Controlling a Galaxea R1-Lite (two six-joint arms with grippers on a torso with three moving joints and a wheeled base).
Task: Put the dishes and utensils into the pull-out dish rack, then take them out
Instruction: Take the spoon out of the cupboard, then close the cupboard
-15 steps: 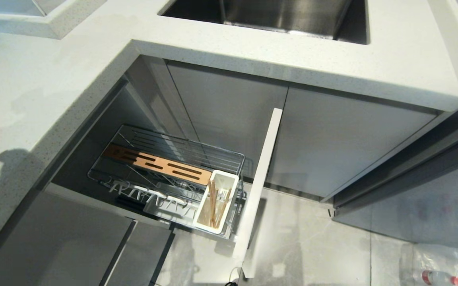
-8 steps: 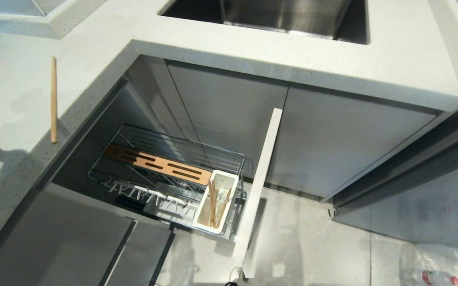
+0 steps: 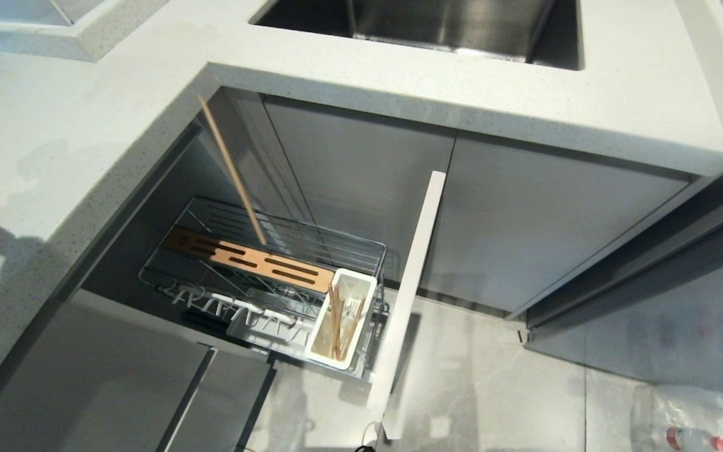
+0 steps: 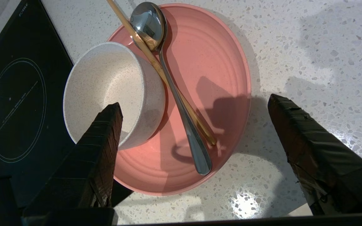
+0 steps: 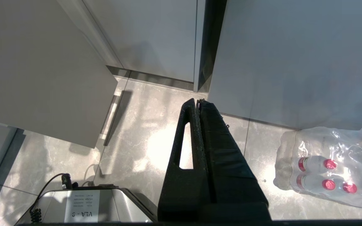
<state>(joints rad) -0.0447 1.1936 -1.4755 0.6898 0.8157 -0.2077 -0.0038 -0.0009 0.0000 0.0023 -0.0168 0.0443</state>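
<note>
Hovering spread wide and empty, the left hand (image 4: 193,125) hangs over the pink plate (image 4: 218,62) on the counter (image 4: 309,47), which carries a bowl (image 4: 112,81), spoon (image 4: 181,110) and one chopstick (image 4: 156,64). Another chopstick (image 3: 231,169) slants above the rack (image 3: 261,263). The right hand (image 5: 199,105), closed, points floorward.

You are looking at a home kitchen: a speckled white countertop (image 3: 54,163) is wrapping around a steel sink (image 3: 437,25), grey cabinet doors (image 3: 524,226) are standing below, and an induction hob (image 4: 14,103) is sitting beside it.
</note>
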